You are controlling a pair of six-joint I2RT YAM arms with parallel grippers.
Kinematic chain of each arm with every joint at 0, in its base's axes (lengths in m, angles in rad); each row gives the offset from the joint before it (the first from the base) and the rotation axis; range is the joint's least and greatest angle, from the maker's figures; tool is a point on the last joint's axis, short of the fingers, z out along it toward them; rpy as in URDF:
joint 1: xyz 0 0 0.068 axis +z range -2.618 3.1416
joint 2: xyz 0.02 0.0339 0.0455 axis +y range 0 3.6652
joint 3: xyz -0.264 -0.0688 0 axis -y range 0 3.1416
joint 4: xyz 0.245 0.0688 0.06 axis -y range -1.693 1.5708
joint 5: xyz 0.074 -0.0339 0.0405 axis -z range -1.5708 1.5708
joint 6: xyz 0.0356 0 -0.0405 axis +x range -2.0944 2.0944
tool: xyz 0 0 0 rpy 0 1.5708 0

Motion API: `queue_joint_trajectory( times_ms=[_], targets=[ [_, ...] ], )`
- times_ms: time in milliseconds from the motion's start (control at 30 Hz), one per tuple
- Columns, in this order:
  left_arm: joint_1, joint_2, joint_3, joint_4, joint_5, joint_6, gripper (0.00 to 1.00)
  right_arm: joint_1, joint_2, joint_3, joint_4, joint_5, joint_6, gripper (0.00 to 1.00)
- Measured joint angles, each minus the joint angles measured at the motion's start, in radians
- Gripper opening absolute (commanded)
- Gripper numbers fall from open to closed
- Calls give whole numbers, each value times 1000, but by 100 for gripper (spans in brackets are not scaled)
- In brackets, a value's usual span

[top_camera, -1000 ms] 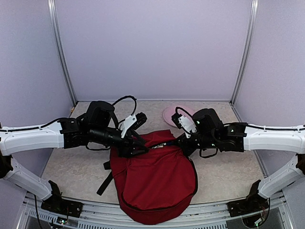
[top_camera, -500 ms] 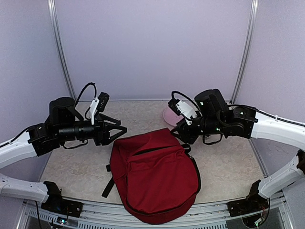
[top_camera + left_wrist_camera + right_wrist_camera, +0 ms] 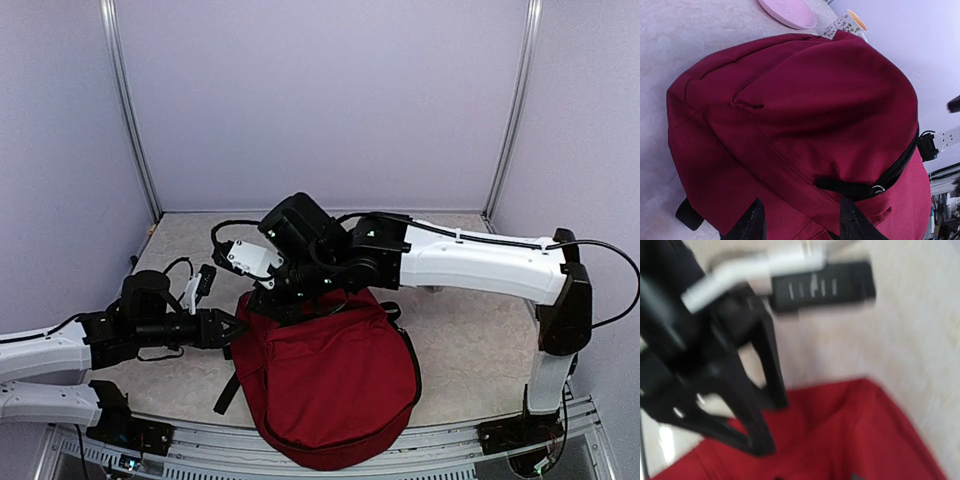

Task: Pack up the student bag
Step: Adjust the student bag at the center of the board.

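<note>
Starting at your left, the left gripper [image 3: 229, 328] now sits low over the desk [image 3: 470, 350], its tips touching or just short of the near-left flank of the large dark red fabric student bag [image 3: 335, 375]. Half a second ago it hung higher and well clear of the bag. Its wrist view shows the black fingers [image 3: 758, 220] spread apart with only red cloth ahead of them, so it is released and holds nothing.

Just to the right of it, the right gripper [image 3: 287, 303] has swung across from the bag's far-right corner and now hangs over the far-left corner, close to its partner. Its wrist view is smeared by motion and the top view hides the tips, but it is partly open, though you cannot tell whether it is closing.

The bag lies flat on the desk below and to the right of both grippers, nearly where it lay half a second ago. A second ago its top was pinched up between the two grippers. The black zip trim [image 3: 895, 172] looks drawn shut, though only part of it shows.

Beyond the bag, ahead of the left gripper, sit a round pink plate [image 3: 787, 12] and a patterned cup [image 3: 850, 22].

You should read this as a fresh approach to the top of the bag, with packing barely begun.
</note>
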Motion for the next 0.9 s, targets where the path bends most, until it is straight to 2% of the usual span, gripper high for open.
queue_joint_trajectory(
  times_ms=[200, 333, 467, 667, 800, 900],
  targets=[
    [0, -9, -123, 131, -6, -124, 68, -23, 32, -42, -100, 10, 48, 40],
    [-7, 3, -166, 194, 5, -176, 76, -43, -21, -221, -69, -30, 100, 36],
    [-45, 22, -167, 233, 17, -182, 79, -52, -110, -407, 45, -68, 156, 33],
    [-114, 68, -174, 318, 62, -174, 76, -52, -207, -589, 220, -108, 233, 30],
    [-127, 122, -209, 411, 94, -189, 61, -55, -238, -679, 331, -124, 260, 29],
    [-129, 175, -238, 488, 99, -202, 57, -61, -252, -713, 376, -129, 267, 28]
  ],
)
